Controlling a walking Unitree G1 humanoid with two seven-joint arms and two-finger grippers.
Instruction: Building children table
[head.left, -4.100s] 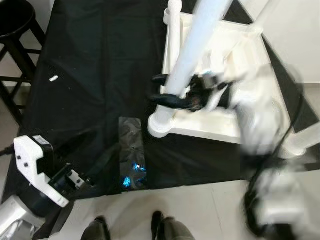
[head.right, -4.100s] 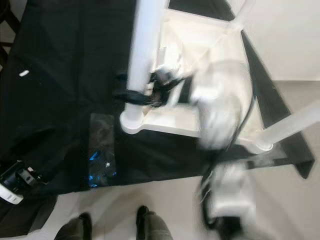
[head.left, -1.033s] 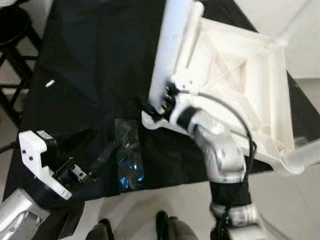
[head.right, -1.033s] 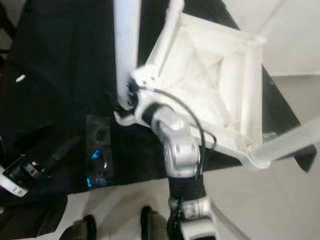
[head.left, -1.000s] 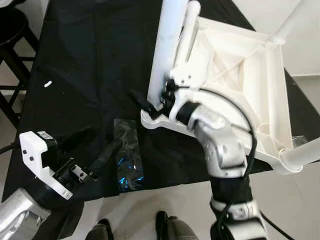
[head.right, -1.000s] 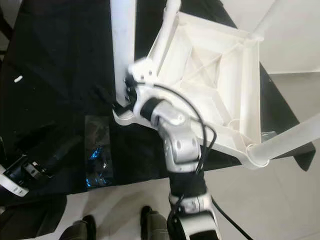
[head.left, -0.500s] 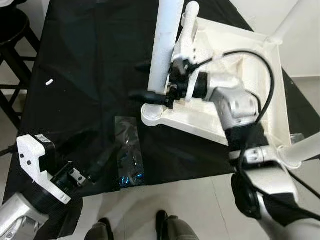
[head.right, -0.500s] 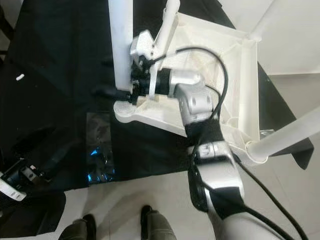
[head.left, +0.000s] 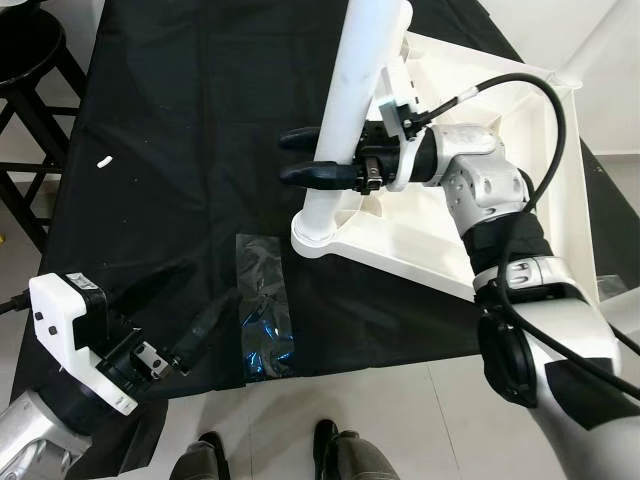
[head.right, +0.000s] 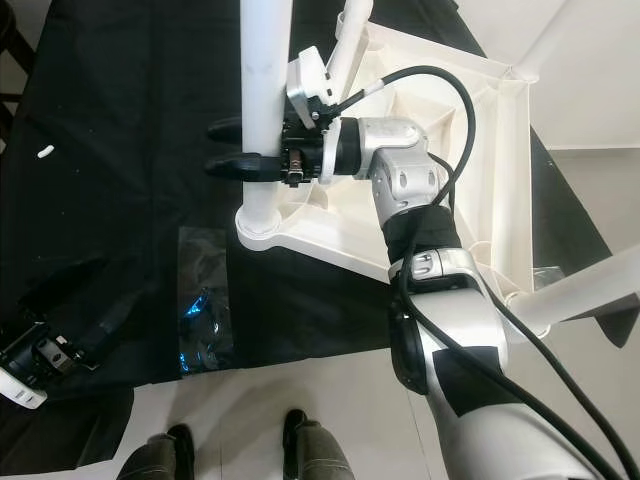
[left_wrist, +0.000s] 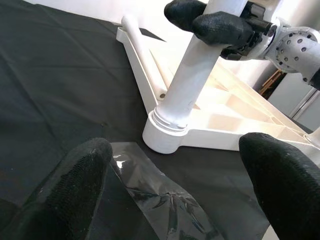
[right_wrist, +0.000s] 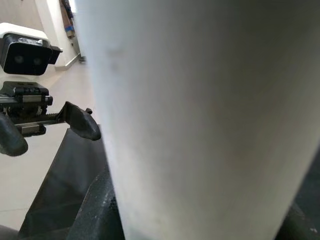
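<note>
The white children's table (head.left: 490, 250) lies upside down on a black cloth. One white table leg (head.left: 355, 100) stands in its near corner socket (head.left: 318, 232), tilted slightly. My right gripper (head.left: 295, 155) is shut on this leg a little above the socket, one black finger on each side; the leg (right_wrist: 200, 120) sits close in the right wrist view. My left gripper (head.left: 205, 325) rests low at the cloth's front left, open, with its fingers (left_wrist: 75, 185) wide apart. A clear plastic bag (head.left: 262, 310) lies just ahead of it, short of the socket (left_wrist: 167, 135).
A black stool (head.left: 30, 60) stands at the far left beside the cloth. A small white piece (head.left: 103, 160) lies on the cloth. Two more table legs (head.right: 590, 290) stick out at the right corners. Dark feet (head.left: 330, 455) stand at the cloth's front edge on pale floor.
My right gripper has moved up the leg from near the socket, and its arm has swung out to the right. The left gripper has hardly moved.
</note>
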